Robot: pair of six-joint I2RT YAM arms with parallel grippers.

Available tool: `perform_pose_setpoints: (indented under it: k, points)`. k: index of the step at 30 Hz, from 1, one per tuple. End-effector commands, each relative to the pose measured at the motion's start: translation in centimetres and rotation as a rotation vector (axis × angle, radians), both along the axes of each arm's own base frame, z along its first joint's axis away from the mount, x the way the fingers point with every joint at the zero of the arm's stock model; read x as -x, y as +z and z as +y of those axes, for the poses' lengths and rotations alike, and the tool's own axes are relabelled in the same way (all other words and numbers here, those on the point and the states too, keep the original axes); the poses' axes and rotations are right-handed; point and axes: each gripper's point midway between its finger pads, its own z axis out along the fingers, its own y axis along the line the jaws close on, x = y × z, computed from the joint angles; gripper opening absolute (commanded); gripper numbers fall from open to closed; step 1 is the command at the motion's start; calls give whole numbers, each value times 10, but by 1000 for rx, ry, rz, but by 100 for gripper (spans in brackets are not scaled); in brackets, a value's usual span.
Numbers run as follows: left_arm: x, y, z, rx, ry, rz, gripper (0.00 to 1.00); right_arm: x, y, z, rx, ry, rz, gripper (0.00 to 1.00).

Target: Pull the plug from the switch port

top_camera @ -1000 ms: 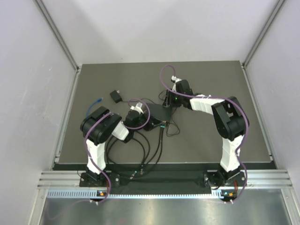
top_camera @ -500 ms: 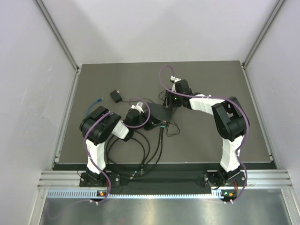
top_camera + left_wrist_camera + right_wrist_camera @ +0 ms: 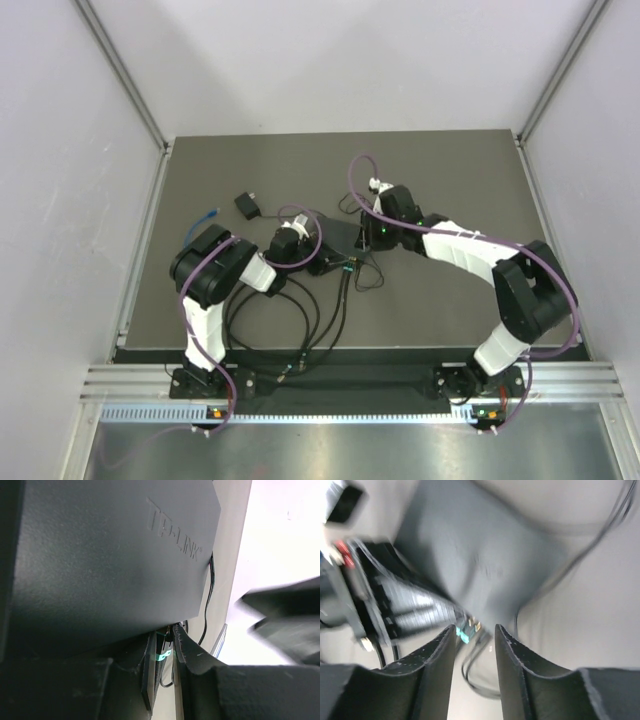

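The black TP-LINK switch box (image 3: 335, 238) lies mid-table. A plug with a green tag (image 3: 350, 265) sits in a port on its near edge, with black cables trailing toward me. My left gripper (image 3: 312, 262) grips the plug at the box's near edge. In the left wrist view the box (image 3: 110, 555) fills the frame and my left gripper (image 3: 162, 640) closes on the plug with the green tag (image 3: 164, 654). My right gripper (image 3: 377, 234) is at the box's right side. In the blurred right wrist view it (image 3: 475, 632) is open, with the plug (image 3: 469, 626) just beyond its tips and the box (image 3: 480, 555) behind.
A small black adapter block (image 3: 247, 205) and a blue cable end (image 3: 208, 213) lie at the left back. Black cables (image 3: 320, 310) loop from the box to the table's near edge. More cable (image 3: 368, 278) curls at the box's right.
My right arm has swung out to the right and its gripper has moved from the box's far edge toward me, to the right side near the plug. My left arm has hardly moved.
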Motion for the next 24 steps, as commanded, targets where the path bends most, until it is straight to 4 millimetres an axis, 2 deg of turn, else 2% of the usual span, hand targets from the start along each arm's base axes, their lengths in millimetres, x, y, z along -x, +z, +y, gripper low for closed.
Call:
perform_pose_setpoints:
  k: [1,5,10,13,17,21,24]
  points:
    - [23,-61,30,-170,65,222,0,22,-11,7,-43,-26,63,36]
    - [22,-57,29,-169,72,216,0,31,-31,7,-36,-59,116,35]
    - [22,-54,32,-173,84,213,0,33,-38,14,-108,-107,140,36]
    - [22,-54,32,-170,87,215,0,40,-51,18,-133,-123,195,37]
    - [21,-53,31,-168,86,213,0,36,-61,27,-202,-151,207,38]
    - [20,-51,29,-170,80,212,0,34,-72,26,-226,-220,221,36]
    - [22,-53,29,-179,73,216,0,31,-71,25,-275,-287,216,34]
